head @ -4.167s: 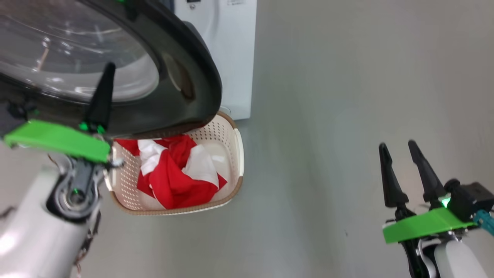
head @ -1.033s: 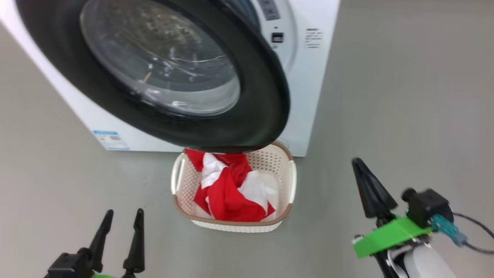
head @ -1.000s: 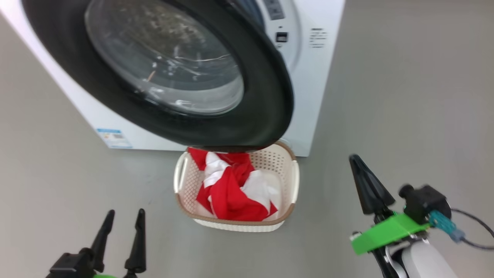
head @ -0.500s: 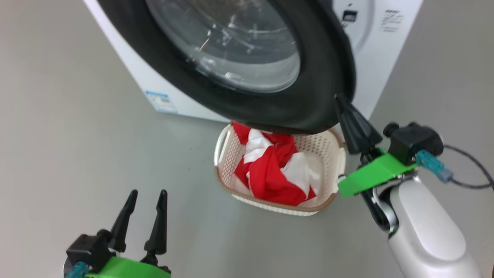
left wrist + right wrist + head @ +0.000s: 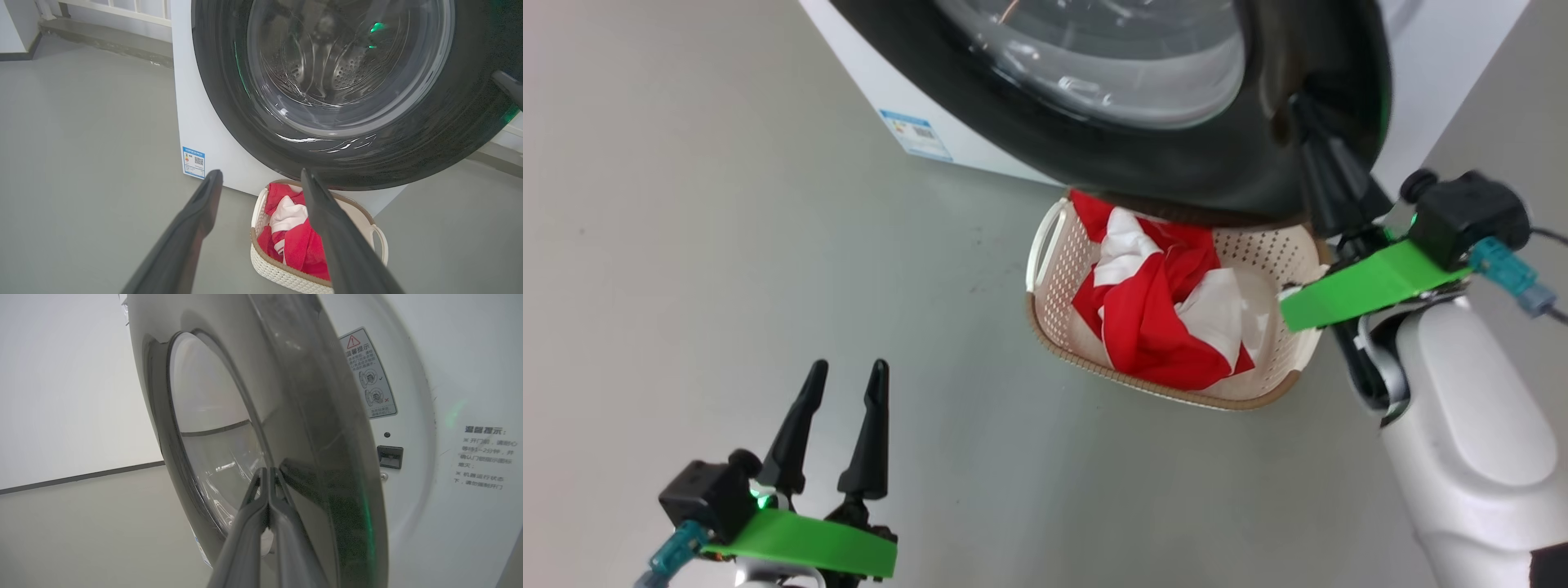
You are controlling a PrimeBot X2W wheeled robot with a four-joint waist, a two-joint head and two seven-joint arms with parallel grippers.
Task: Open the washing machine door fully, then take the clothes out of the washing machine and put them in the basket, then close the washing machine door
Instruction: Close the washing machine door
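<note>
The washing machine door [image 5: 1176,167], black-rimmed with a glass bowl, hangs partly open over the back of the basket [image 5: 1062,278]. Red and white clothes [image 5: 1152,318] lie bunched in the basket. My right gripper [image 5: 1303,106] is shut, its tip against the outer face of the door's rim on the right side. Its wrist view shows the right gripper [image 5: 267,470] pressed to the door [image 5: 310,428], with a gap to the washing machine [image 5: 429,522] front. My left gripper [image 5: 847,371] stands open and empty over the floor, left of the basket. Its wrist view looks past the left gripper [image 5: 261,173] at the door [image 5: 253,122], basket [image 5: 282,273] and clothes [image 5: 298,245].
Grey floor spreads to the left and front of the basket. The washing machine [image 5: 1437,57] carries a small blue label [image 5: 915,135] low on its front. A warning sticker [image 5: 367,375] and a latch slot [image 5: 390,457] sit beside the door opening. My pale right forearm [image 5: 1462,441] stands right of the basket.
The head camera has swung, shifting the whole picture. My shut right gripper has risen from beside the basket to the door's right rim. The left gripper has opened.
</note>
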